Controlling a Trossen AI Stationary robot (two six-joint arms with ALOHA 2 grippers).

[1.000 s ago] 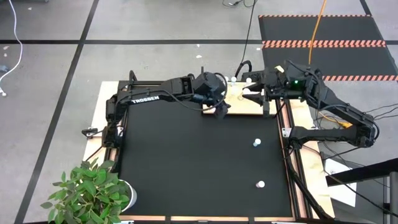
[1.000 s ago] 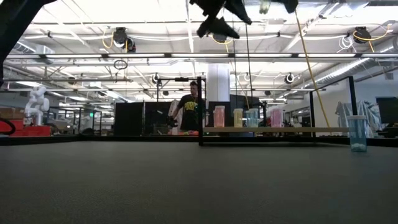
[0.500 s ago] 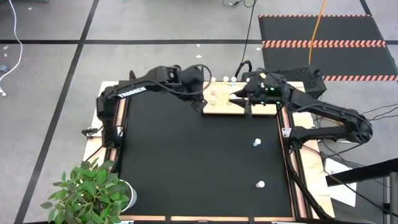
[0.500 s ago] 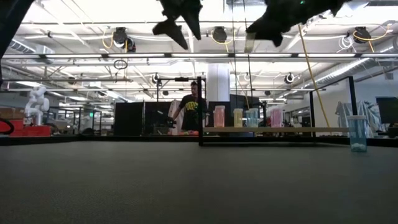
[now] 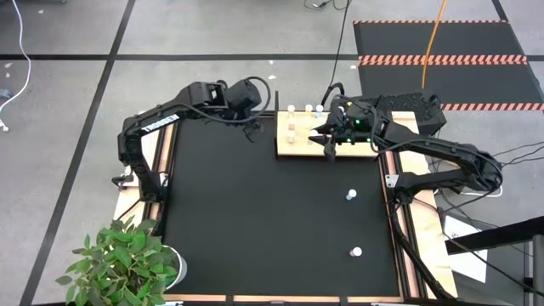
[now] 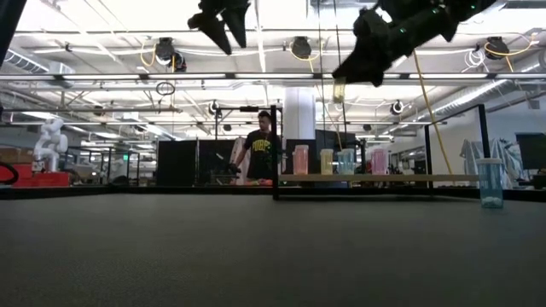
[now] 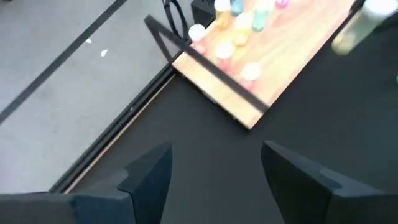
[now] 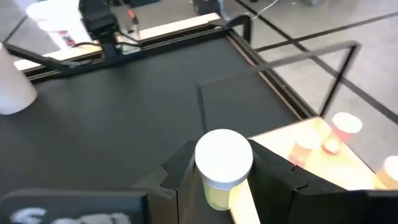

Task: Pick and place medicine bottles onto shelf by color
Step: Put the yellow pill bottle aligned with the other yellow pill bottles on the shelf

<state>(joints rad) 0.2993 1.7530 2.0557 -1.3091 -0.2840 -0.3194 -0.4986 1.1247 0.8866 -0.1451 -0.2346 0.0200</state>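
Observation:
The light wooden shelf (image 5: 348,146) lies at the mat's far right and bears several bottles (image 5: 291,128) standing on their bases; the low view shows them as pink, yellow and teal (image 6: 327,161). My right gripper (image 5: 326,141) hangs over the shelf, shut on a yellow-green bottle (image 8: 219,186) with a white cap. My left gripper (image 5: 253,127) is open and empty, raised just left of the shelf (image 7: 267,68). A blue bottle (image 5: 350,195) and another bottle (image 5: 356,252) stand on the black mat. My right gripper pinches the yellow-green bottle between its two fingers (image 8: 273,171), on the body just below the white cap (image 8: 224,155). The fingers slant down from the table's right side. The bottle is lifted clear above the shelf, showing below the fingers in the low view (image 6: 339,89).
A wooden frame (image 5: 153,149) edges the black mat. A potted plant (image 5: 123,263) stands at the near left corner. A thin dark post (image 6: 275,153) rises at the shelf's left end. A person (image 6: 262,153) stands in the room beyond the table.
My left gripper has drawn back from the shelf toward the table's left and far edge, rising. My right gripper has gone left over the shelf and come down with the yellow-green bottle still held.

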